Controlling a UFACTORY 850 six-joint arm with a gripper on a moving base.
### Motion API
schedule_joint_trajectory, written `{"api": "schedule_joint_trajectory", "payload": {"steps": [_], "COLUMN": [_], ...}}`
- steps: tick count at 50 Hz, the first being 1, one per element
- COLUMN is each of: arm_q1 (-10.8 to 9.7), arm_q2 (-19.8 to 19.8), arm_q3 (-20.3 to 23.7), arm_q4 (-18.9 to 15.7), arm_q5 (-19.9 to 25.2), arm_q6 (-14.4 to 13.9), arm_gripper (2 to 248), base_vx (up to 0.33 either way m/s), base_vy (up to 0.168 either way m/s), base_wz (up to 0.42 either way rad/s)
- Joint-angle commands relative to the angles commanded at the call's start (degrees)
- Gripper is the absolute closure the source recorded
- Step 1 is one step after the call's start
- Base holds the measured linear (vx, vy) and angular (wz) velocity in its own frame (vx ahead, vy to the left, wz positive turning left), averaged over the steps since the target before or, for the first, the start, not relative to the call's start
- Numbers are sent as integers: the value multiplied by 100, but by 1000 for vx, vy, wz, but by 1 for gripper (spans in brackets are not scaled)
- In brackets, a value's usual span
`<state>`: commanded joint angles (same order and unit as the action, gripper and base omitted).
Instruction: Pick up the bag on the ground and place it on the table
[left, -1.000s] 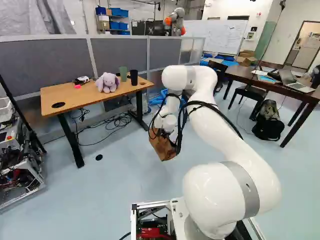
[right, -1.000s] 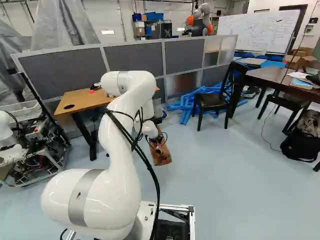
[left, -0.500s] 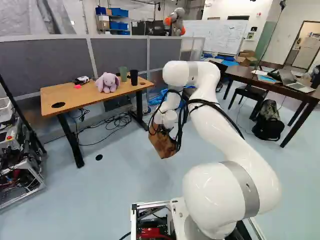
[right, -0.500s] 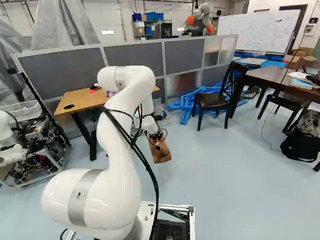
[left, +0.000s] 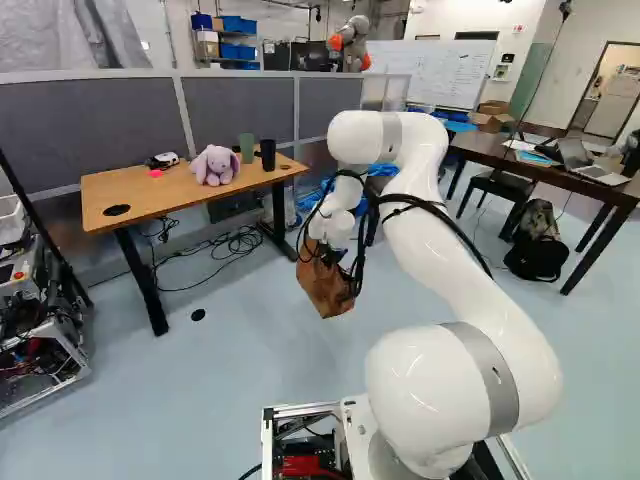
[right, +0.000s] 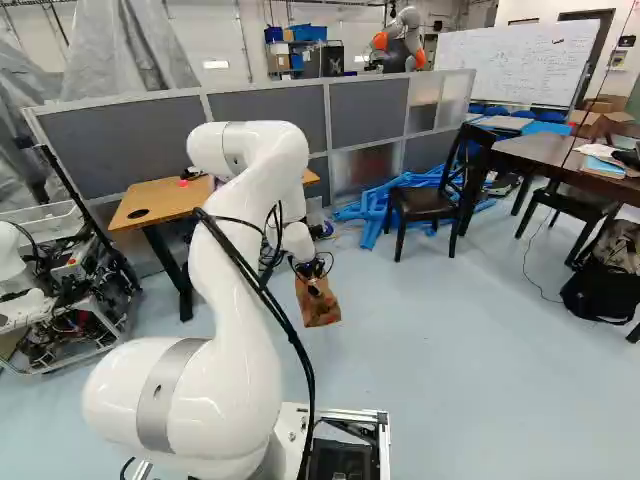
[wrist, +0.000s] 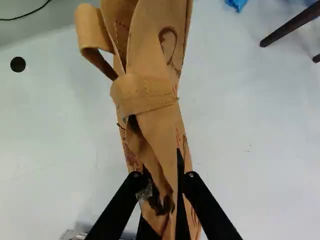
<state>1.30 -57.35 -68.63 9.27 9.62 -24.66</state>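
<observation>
1. The brown bag (left: 326, 288) is held above the floor (left: 240, 380), pinched by the gripper (wrist: 164, 176), its fingers nearly closed.
2. It could be dropped if the crumpled part slips.
3. The edge of the wooden table (left: 160, 195) could be bumped if the bag is kept low.
4. The toy rabbit (left: 214, 166) and cups (left: 268, 154) are well clear of the bag; more room is left near the round black hole (left: 117, 210).

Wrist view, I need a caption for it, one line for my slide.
Creased brown bag held between the fingers of the black gripper, above the pale floor.
</observation>
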Motion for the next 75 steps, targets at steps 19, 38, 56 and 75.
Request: {"api": "schedule_joint_trajectory", "payload": {"steps": [19,38,56,75], "arm_q1": [0,0,0,0], "arm_q2": [386,780,1153,1547], "arm_q3": [256,506,732,956], "arm_q4": [0,0,0,0], "arm_q5": [-513,-678,-678,-678], "arm_q6": [0,0,0,0], "arm_gripper": [227,227,227,227], "base_vx": [0,0,0,0], "base_vy": [0,0,0,0], "base_wz": [0,0,0,0]}}
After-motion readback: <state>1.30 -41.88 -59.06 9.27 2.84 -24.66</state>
